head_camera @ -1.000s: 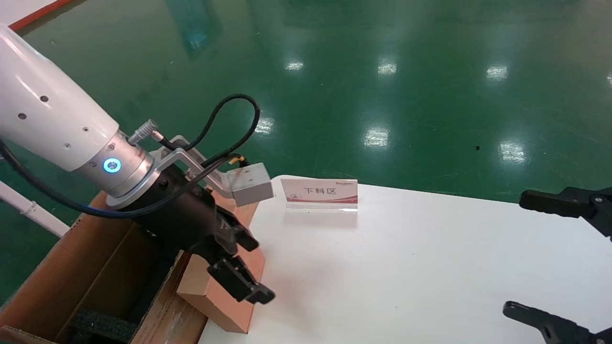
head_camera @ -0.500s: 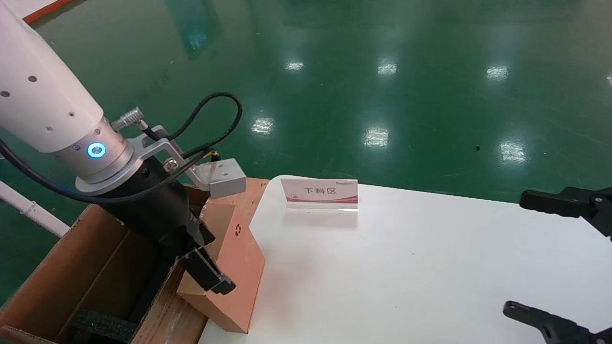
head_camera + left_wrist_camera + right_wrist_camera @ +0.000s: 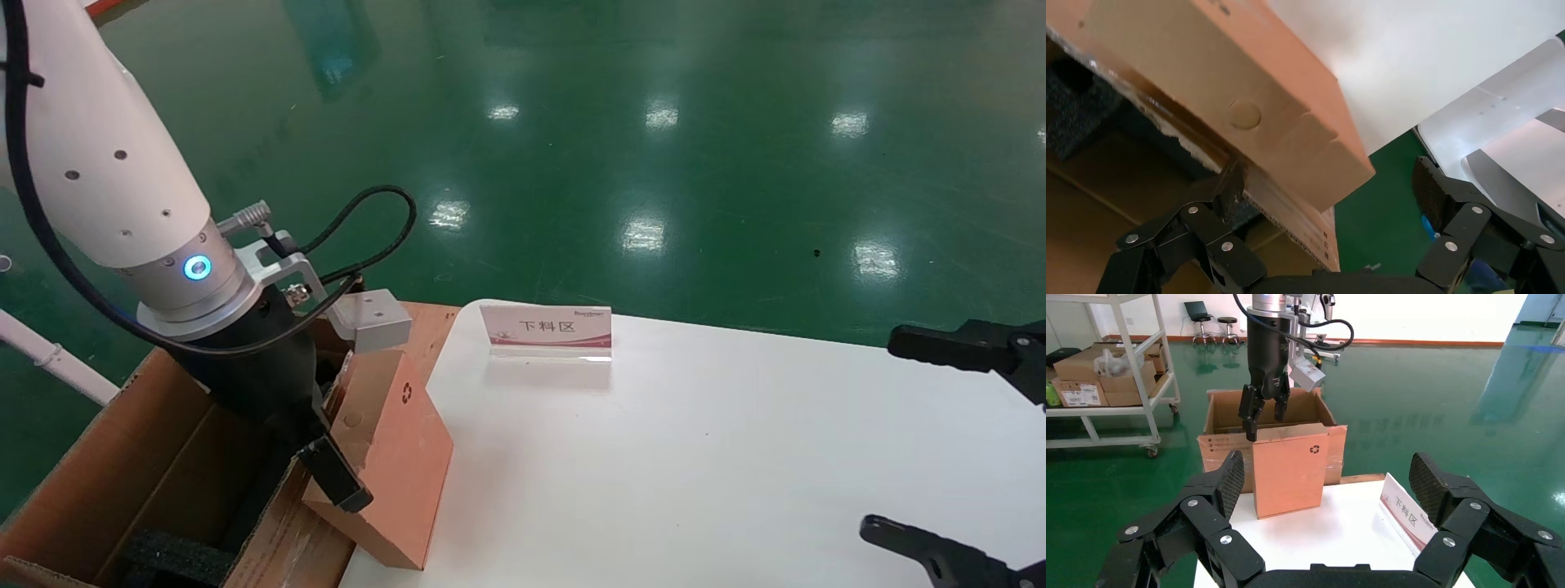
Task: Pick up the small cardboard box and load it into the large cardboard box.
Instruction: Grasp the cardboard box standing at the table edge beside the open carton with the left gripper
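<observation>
Cartons: two are showing, one large cardboard box (image 3: 176, 457) beside the white table (image 3: 703, 457) on the robot's left, and one small cardboard box (image 3: 392, 461) standing on the table's left edge, upright beside the big carton's taped rim.
Large cardboard box: it is sitting open, with black foam (image 3: 176, 555) lying inside.
Small cardboard box: it is carrying a black recycling symbol (image 3: 406, 394) and a round punched mark (image 3: 1245, 114).
Left gripper (image 3: 331, 469): it is hanging just above the small carton's top edge at the big carton's rim, jaws spread wide and gripping nothing; in the head view one finger is overlapping the carton's face, though contact cannot be told.
Sign: one placard (image 3: 546, 327) is standing at the table's far edge, reading 下料区; the small print on it is too fine to read.
Right gripper (image 3: 948, 457): it is staying parked over the table's right side, jaws wide apart, holding nothing.
</observation>
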Action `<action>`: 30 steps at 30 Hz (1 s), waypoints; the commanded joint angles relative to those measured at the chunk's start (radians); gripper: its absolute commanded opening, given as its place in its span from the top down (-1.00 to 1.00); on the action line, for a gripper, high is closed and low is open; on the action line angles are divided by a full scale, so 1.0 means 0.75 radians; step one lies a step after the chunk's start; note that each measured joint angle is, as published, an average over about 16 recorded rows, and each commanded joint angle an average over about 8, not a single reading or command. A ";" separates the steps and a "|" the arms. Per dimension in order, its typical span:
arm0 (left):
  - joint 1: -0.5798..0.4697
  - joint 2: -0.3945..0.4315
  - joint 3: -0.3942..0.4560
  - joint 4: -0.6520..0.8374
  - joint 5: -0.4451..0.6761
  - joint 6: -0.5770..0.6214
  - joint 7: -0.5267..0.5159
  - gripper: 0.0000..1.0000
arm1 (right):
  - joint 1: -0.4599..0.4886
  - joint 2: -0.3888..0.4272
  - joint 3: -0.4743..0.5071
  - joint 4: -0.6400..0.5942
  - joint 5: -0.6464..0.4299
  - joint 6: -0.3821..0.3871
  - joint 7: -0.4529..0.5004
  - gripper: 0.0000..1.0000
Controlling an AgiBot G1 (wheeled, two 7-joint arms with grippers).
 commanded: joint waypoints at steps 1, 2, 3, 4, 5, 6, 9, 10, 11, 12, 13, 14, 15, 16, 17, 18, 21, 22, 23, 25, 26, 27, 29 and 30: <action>-0.009 0.010 0.028 0.000 0.002 -0.007 -0.024 -1.00 | 0.000 0.000 0.000 0.000 0.000 0.000 0.000 -1.00; -0.008 0.011 0.035 0.000 0.005 -0.014 -0.033 -1.00 | 0.000 0.000 0.000 0.000 0.000 0.000 0.000 -1.00; -0.006 0.012 0.042 0.000 0.007 -0.022 -0.042 -1.00 | 0.000 0.000 0.000 0.000 0.000 0.000 0.000 -1.00; -0.004 0.011 0.048 0.000 0.009 -0.030 -0.051 -1.00 | 0.000 0.000 0.000 0.000 0.000 0.000 0.000 -1.00; 0.000 0.010 0.052 0.000 0.011 -0.039 -0.058 -1.00 | 0.000 0.000 -0.001 0.000 0.000 0.000 0.000 -1.00; 0.003 0.009 0.056 0.000 0.012 -0.048 -0.065 -1.00 | 0.000 0.000 -0.001 0.000 0.000 0.000 0.000 -1.00; 0.017 0.006 0.063 0.000 0.018 -0.075 -0.082 -1.00 | 0.000 0.000 -0.001 0.000 0.001 0.000 0.000 -1.00; 0.022 0.004 0.065 0.000 0.020 -0.085 -0.087 -1.00 | 0.000 0.000 -0.001 0.000 0.001 0.000 -0.001 -1.00; 0.027 0.003 0.067 0.000 0.023 -0.094 -0.091 -1.00 | 0.000 0.000 -0.001 0.000 0.001 0.000 -0.001 -1.00; 0.033 0.001 0.069 0.001 0.026 -0.102 -0.094 -1.00 | 0.000 0.000 -0.001 0.000 0.001 0.001 -0.001 -1.00; 0.038 0.000 0.071 0.001 0.030 -0.110 -0.097 -1.00 | 0.000 0.001 -0.001 0.000 0.001 0.001 -0.001 -1.00; 0.043 0.000 0.073 0.001 0.034 -0.118 -0.100 -1.00 | 0.000 0.001 -0.001 0.000 0.001 0.001 -0.001 -1.00; 0.048 -0.001 0.075 0.001 0.038 -0.125 -0.103 -1.00 | 0.000 0.001 -0.001 0.000 0.001 0.001 -0.001 -1.00; 0.054 -0.002 0.077 0.001 0.042 -0.133 -0.106 -1.00 | 0.000 0.001 -0.002 0.000 0.001 0.001 -0.001 -1.00; 0.059 -0.002 0.079 0.001 0.046 -0.140 -0.109 -1.00 | 0.000 0.001 -0.002 0.000 0.001 0.001 -0.001 -1.00; 0.065 -0.003 0.081 0.001 0.050 -0.148 -0.112 -1.00 | 0.000 0.001 -0.002 0.000 0.001 0.001 -0.001 -1.00; 0.082 -0.003 0.087 0.001 0.063 -0.170 -0.121 -1.00 | 0.000 0.001 -0.002 0.000 0.001 0.001 -0.001 -1.00; 0.088 -0.004 0.089 0.002 0.068 -0.179 -0.125 -1.00 | 0.000 0.001 -0.002 0.000 0.001 0.001 -0.001 -1.00; 0.093 -0.004 0.090 0.002 0.072 -0.187 -0.128 -1.00 | 0.000 0.001 -0.002 0.000 0.001 0.001 -0.001 -1.00; 0.103 -0.005 0.094 0.002 0.082 -0.203 -0.137 -1.00 | 0.001 0.001 -0.002 0.000 0.002 0.001 -0.001 -1.00; 0.107 -0.005 0.095 0.002 0.086 -0.211 -0.141 -1.00 | 0.001 0.001 -0.002 0.000 0.002 0.001 -0.001 -1.00; 0.111 -0.006 0.096 0.002 0.090 -0.218 -0.147 -1.00 | 0.001 0.001 -0.003 0.000 0.002 0.001 -0.001 -1.00; 0.118 -0.007 0.097 0.002 0.097 -0.234 -0.157 -1.00 | 0.001 0.001 -0.003 0.000 0.002 0.001 -0.001 -1.00; 0.121 -0.007 0.097 0.002 0.100 -0.242 -0.163 -1.00 | 0.001 0.001 -0.003 0.000 0.002 0.001 -0.001 -1.00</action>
